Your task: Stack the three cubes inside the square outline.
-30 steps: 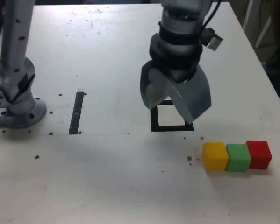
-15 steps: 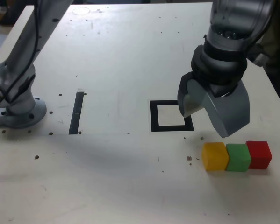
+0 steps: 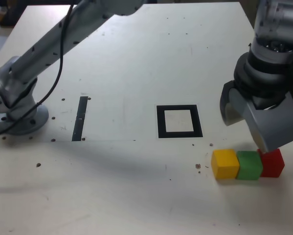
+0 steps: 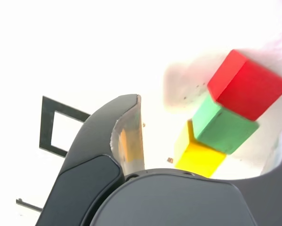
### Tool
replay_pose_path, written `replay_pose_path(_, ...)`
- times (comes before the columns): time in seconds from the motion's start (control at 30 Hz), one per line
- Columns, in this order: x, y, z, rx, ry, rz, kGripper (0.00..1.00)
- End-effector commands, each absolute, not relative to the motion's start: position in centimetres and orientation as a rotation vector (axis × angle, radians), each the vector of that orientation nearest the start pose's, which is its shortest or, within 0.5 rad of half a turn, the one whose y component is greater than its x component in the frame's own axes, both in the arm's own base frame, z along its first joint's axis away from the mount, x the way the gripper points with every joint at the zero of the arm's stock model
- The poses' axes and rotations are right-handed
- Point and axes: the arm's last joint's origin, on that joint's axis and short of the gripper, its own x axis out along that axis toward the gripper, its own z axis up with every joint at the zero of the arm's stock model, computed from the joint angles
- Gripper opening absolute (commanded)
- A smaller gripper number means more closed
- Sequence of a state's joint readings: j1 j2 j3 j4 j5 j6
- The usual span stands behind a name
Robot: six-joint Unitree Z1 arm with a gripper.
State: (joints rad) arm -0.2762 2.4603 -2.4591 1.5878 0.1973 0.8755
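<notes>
"Checking handling first: what have we got?"

"Small matte red cube, small matte green cube, small matte yellow cube. All on the white tabletop, in a row near the exterior view's lower right, off the thick black square outline. Probably light and stiff, not fragile; matte faces shouldn't slip much."

"Grip where?"

"Opposite side faces, about mid-height. Green sits between the other two, apparently touching both, so an end cube looks easier. Pads across the free faces, not the face pressed on green; a crooked approach might nudge the neighbours."

"Pincer state?"

"Grey gripper spread wide, nothing pinched. It hangs over the red end; can't tell its height exactly."

"View differences?"

"Exterior has the whole outline, bare inside, plus the narrow black strip at full length and the grey arm base. A finger covers part of red's top there."

"And wrist?"

"Red's top is uncovered, and all three cubes show in the gap between the fingers, edges staggered, not flush. A finger cuts off part of the outline, though."
</notes>
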Motion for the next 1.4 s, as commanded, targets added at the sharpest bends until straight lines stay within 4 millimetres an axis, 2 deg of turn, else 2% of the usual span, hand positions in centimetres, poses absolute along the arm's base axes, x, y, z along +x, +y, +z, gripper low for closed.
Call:
replay_pose_path(0.0, 47.9, -12.6, 25.9, 1.087, 1.435, -0.755, 0.98)
replay_pose_path(0.3, 49.9, -13.3, 24.2, 1.16, 1.388, -0.767, 0.98)
replay_pose_path(0.53, 50.4, -14.9, 23.5, 1.21, 1.348, -0.773, 0.98)
replay_pose_path(1.03, 50.1, -18.2, 21.9, 1.354, 1.334, -0.768, 0.93)
replay_pose_path(1.37, 49.9, -19.1, 21.8, 1.395, 1.33, -0.759, 0.81)
